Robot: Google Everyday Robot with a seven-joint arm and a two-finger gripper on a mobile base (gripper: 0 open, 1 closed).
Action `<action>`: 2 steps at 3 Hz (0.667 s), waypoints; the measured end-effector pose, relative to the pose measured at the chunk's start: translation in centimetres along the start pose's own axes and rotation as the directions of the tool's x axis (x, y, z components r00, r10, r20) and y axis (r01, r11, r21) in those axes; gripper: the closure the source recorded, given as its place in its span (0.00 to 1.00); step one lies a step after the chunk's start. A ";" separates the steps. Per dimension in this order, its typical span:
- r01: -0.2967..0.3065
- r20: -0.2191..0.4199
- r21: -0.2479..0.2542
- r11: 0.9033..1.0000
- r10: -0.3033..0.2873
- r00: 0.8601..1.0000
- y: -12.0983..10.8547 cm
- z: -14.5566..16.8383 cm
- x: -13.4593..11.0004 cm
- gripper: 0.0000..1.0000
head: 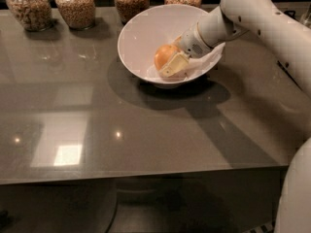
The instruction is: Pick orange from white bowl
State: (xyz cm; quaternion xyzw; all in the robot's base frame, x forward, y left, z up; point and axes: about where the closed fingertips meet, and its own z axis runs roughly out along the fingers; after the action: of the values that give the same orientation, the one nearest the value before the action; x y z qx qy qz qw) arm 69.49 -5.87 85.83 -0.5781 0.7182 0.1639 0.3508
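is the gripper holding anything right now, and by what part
Cannot be told. The gripper is inside the white bowl, against the arm-facing side of the orange, but a closed hold on it does not show.

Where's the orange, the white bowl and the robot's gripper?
orange (pixel 163 56), camera view, its glossy left side.
white bowl (pixel 138 38), camera view, bare inner wall.
gripper (pixel 173 65), camera view, pale tip beside the orange, inside the bowl.

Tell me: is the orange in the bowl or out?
In. The orange sits low inside the bowl, below its rim; the claw is inside too, at the orange.
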 end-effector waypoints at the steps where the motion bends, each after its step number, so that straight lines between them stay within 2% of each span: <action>1: 0.009 0.001 -0.004 1.000 -0.009 1.000 0.0 0.5 0.1 0.51; 2: 0.030 0.021 -0.011 0.999 -0.030 0.999 0.3 0.5 -0.6 0.70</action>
State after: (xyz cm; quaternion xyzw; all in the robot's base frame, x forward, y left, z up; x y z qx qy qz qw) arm 69.38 -5.04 85.87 -0.5890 0.7049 0.1686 0.3575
